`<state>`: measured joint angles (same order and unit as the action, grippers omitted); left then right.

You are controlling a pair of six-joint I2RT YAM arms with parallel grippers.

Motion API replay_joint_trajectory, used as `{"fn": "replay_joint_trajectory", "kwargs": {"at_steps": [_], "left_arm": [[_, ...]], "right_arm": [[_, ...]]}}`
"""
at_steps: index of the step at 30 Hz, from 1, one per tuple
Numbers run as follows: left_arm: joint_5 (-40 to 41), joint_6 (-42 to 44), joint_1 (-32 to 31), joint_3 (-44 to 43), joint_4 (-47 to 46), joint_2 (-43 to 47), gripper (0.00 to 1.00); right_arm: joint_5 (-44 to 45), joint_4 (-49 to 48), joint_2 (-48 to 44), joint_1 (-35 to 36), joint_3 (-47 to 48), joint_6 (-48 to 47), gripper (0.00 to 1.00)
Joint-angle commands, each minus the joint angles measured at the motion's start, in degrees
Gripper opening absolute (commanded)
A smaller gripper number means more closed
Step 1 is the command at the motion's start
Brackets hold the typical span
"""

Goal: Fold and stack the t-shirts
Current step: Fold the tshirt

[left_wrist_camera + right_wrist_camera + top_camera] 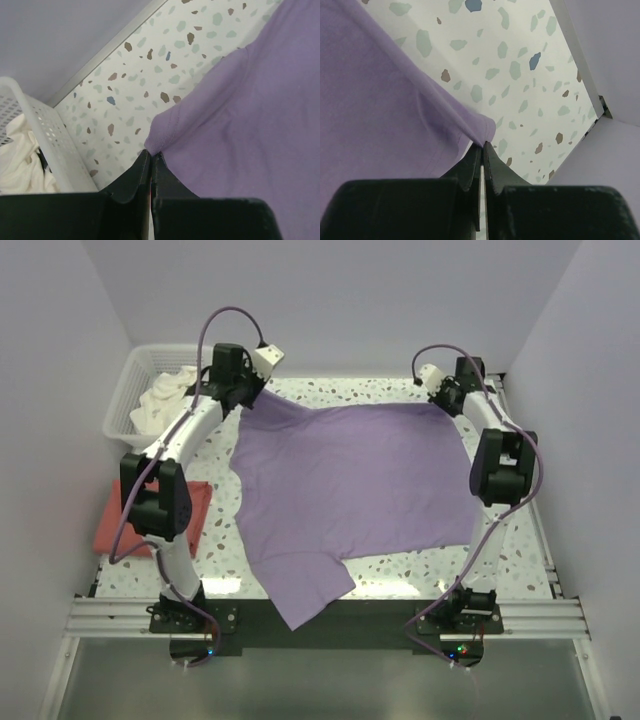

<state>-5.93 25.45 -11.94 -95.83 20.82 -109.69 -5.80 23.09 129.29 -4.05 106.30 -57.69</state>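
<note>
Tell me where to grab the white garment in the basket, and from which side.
Probably best to pinch a raised fold at the top of the white garment, coming straight down from above. It lies crumpled in a heap inside the basket, whose perforated walls block any sideways approach; the bunched folds give ridges to close on.

White terrazzo table top w/ grey, brown and blue chips (pixel 400 565) (pixel 150 75) (pixel 520 75). White perforated plastic basket (pixel 122 405) (pixel 50 135) at table's far-left corner, slotted walls. Grey metal edge strip (pixel 110 47) (pixel 575 55) runs along table's far side, touching it. Silver alu extrusion rails (pixel 540 618) along table's near edge. Pale lilac wall panels (pixel 350 300) enclose table on left, far and right sides.
</note>
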Motion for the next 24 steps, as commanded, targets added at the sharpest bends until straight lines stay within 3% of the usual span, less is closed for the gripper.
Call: {"fn": "replay_joint_trajectory", "kwargs": {"at_steps": [1, 14, 24], "left_arm": [[-0.7, -4.7, -1.1, 2.4, 8.5, 3.6, 0.00], [-3.6, -8.5, -2.6, 18.8, 14.7, 20.7, 0.00], [-3.5, -13.4, -9.0, 29.5, 18.3, 22.9, 0.00]], "right_arm": [[-4.7, 2.2, -3.3, -1.7, 2.1, -0.1, 0.00], [-11.3, 4.7, -9.7, -6.0, -6.5, -3.9, 0.00], [-10.1, 5.2, -9.0, -6.1, -10.3, -7.2, 0.00]]}}
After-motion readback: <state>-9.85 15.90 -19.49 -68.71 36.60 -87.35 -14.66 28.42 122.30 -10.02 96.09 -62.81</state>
